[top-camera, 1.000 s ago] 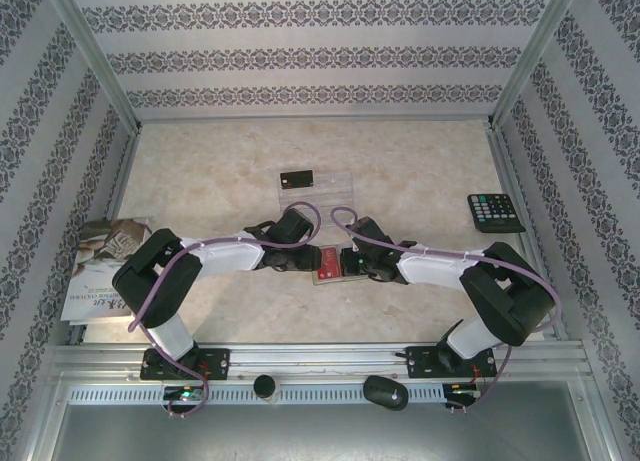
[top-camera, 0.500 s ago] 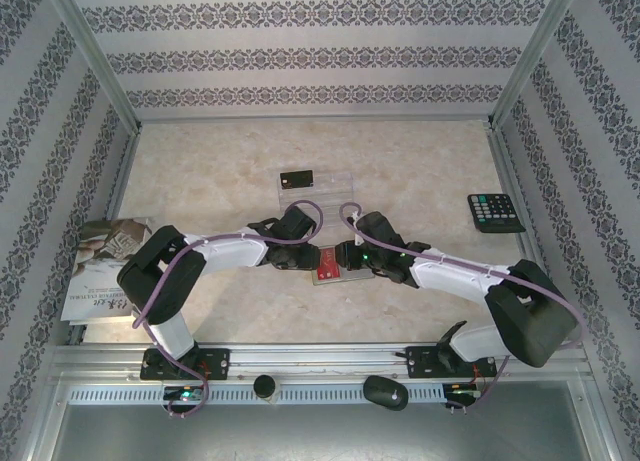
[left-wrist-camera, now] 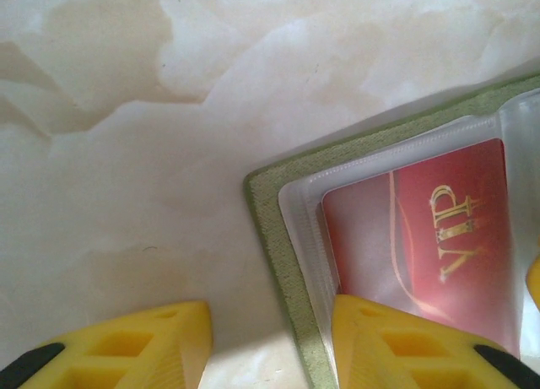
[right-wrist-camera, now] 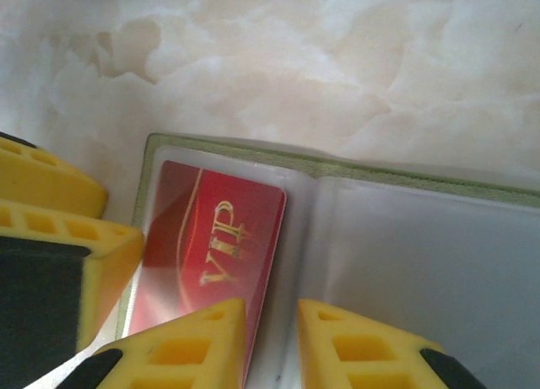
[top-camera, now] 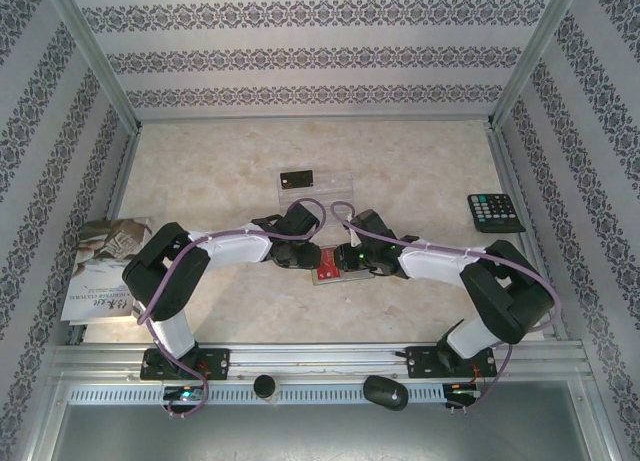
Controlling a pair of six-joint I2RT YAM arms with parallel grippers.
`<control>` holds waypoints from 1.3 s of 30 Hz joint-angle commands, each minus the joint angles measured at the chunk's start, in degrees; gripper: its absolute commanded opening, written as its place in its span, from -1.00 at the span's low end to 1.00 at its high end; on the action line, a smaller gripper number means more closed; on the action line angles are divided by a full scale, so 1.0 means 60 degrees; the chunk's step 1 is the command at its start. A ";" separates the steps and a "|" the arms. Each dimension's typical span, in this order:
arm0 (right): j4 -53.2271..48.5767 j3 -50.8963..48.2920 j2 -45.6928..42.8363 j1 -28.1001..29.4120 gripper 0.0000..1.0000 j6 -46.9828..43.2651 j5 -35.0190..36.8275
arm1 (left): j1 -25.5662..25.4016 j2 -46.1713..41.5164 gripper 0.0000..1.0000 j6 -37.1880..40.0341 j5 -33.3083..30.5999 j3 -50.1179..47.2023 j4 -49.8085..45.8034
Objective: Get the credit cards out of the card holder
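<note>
The olive-green card holder point(top-camera: 338, 275) lies open between both arms, its green rim point(left-wrist-camera: 278, 254) point(right-wrist-camera: 337, 166) framing clear pockets. A red credit card with gold "VIP" lettering point(left-wrist-camera: 439, 237) point(right-wrist-camera: 211, 229) sits inside the left pocket. My left gripper point(left-wrist-camera: 270, 343) is open and straddles the holder's left edge: one finger on the table, the other pad point(left-wrist-camera: 396, 338) on the sleeve over the red card. My right gripper point(right-wrist-camera: 270, 343) stands slightly open over the red card's inner edge by the fold. A black credit card point(top-camera: 297, 178) lies on see-through ones point(top-camera: 335, 189) farther back.
The holder's right pocket point(right-wrist-camera: 422, 254) looks clear with nothing red inside. A black calculator point(top-camera: 495, 212) lies at the right, a printed booklet point(top-camera: 105, 266) at the left edge. My left gripper's yellow fingers point(right-wrist-camera: 59, 237) press close beside the right one.
The right gripper's jaws have parted a little from shut, and its arm swung out and back. The left gripper has stayed at the holder's edge. The red card stays in its pocket.
</note>
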 commanded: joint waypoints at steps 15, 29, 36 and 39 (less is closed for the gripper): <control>-0.0278 0.0171 -0.0545 0.0244 -0.52 -0.0352 0.0849 | -0.0043 -0.0454 0.05 0.0207 0.0011 -0.1135 0.1825; -0.0305 -0.0168 -0.1010 0.0142 -0.53 -0.0321 0.0702 | -0.0441 0.0772 -0.09 0.0287 0.0008 -0.0299 0.1763; -0.0149 -0.0060 -0.0295 0.0189 -0.68 -0.0375 -0.0039 | -0.0441 0.1270 -0.07 0.0248 0.0227 -0.0198 0.1739; -0.0006 -0.0078 -0.0158 0.0168 -0.67 -0.0207 -0.0117 | -0.0441 0.1336 -0.01 0.0282 0.0238 -0.0121 0.1752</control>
